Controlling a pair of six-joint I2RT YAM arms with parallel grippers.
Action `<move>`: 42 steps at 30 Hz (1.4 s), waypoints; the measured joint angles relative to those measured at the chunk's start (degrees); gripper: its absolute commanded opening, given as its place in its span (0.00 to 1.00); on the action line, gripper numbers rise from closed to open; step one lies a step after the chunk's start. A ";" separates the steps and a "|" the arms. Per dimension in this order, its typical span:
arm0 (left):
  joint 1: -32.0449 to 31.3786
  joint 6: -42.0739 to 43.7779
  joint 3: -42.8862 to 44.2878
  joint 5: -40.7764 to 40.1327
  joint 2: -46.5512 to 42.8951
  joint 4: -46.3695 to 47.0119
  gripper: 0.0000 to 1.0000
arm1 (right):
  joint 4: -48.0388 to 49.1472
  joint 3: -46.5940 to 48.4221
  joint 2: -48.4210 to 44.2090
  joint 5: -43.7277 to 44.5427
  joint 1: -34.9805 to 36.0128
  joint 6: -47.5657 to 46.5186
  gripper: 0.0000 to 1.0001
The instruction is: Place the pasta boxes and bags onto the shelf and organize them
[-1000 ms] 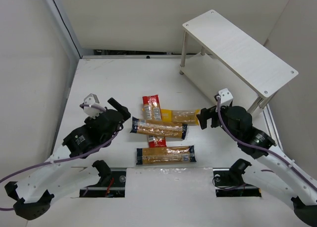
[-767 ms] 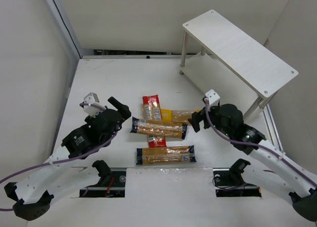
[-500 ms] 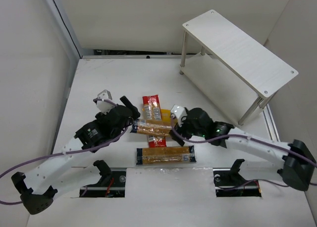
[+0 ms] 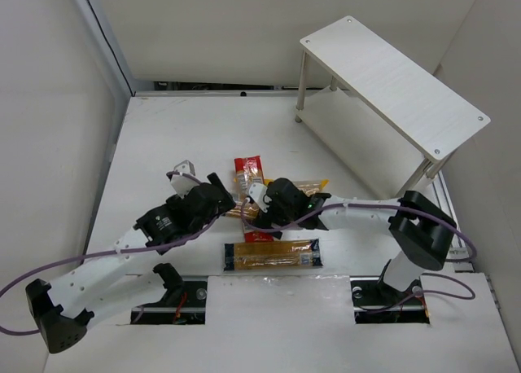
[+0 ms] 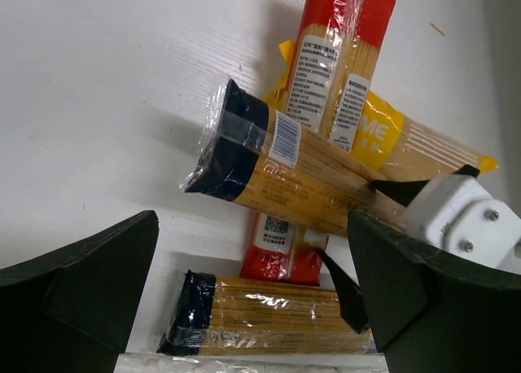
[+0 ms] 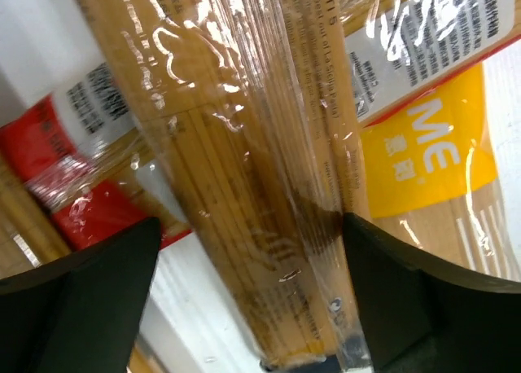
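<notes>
The white wood-grain table (image 4: 179,137) is carrying the shelf (image 4: 391,80), which is standing on its thin legs toward the far right corner. Near the middle, spaghetti packs are lying flat in a loose cluster. A yellow pack (image 4: 313,186) is lying crosswise with one end tucked beneath a red-ended pack (image 4: 248,168). A navy-ended pack (image 5: 277,165) is resting across both. Closer to the near edge, a second navy-ended pack (image 4: 273,255) is lying directly on the board, roughly parallel to that edge
</notes>
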 measured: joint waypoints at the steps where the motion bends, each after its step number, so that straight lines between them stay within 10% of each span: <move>1: 0.00 -0.09 -0.31 0.28 -0.31 0.00 1.00 | 0.00 0.79 1.16 0.63 0.02 -0.22 0.87; 10: 0.00 -0.35 -0.94 0.48 -2.80 -0.02 1.00 | 3.06 0.72 -0.39 8.90 0.98 2.25 0.00; 26: 0.00 -0.24 -0.94 0.39 -3.50 0.94 1.00 | -13.90 -0.63 -18.91 41.99 -2.43 29.70 0.00; 37: 0.00 2.78 -1.03 2.80 1.88 6.64 1.00 | -44.04 18.38 -2.69 58.53 -24.33 55.19 0.01; 42: 0.00 5.40 -1.07 5.81 7.82 9.75 1.00 | -57.90 25.73 10.05 60.83 -29.90 69.42 0.31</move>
